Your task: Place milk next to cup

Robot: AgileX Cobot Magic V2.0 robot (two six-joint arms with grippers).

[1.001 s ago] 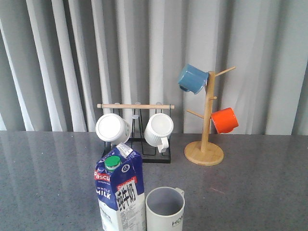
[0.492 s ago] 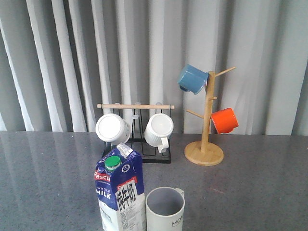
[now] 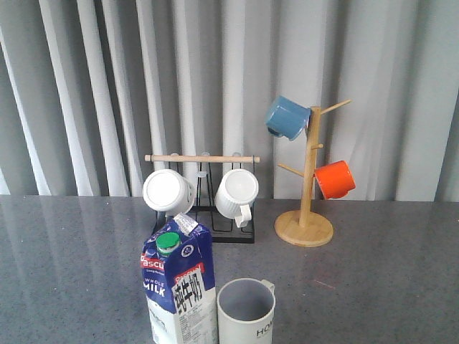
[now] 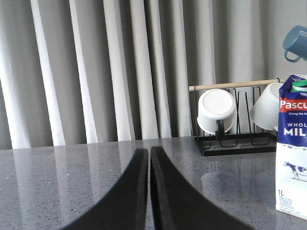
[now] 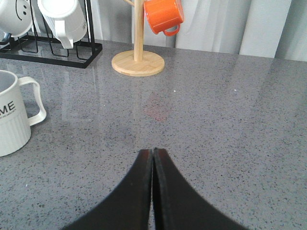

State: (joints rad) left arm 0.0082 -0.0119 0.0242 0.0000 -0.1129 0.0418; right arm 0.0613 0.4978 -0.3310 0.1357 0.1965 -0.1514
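Observation:
The milk (image 3: pixel 179 287), a blue and white carton with a green cap and red Pascual band, stands upright at the table's front, right beside the cup (image 3: pixel 246 312) on its left. The cup is cream-white, smooth, grey inside, with dark HOME lettering. In the left wrist view the milk (image 4: pixel 292 153) stands apart from my left gripper (image 4: pixel 149 151), which is shut and empty. In the right wrist view the cup (image 5: pixel 14 115) stands apart from my right gripper (image 5: pixel 153 152), also shut and empty. Neither gripper shows in the front view.
A black wire rack (image 3: pixel 208 215) with a wooden rail holds two white mugs (image 3: pixel 237 192) behind the milk. A wooden mug tree (image 3: pixel 305 215) at back right carries a blue mug (image 3: pixel 287 117) and an orange mug (image 3: pixel 335 179). Grey curtains hang behind the grey table (image 3: pixel 387 272).

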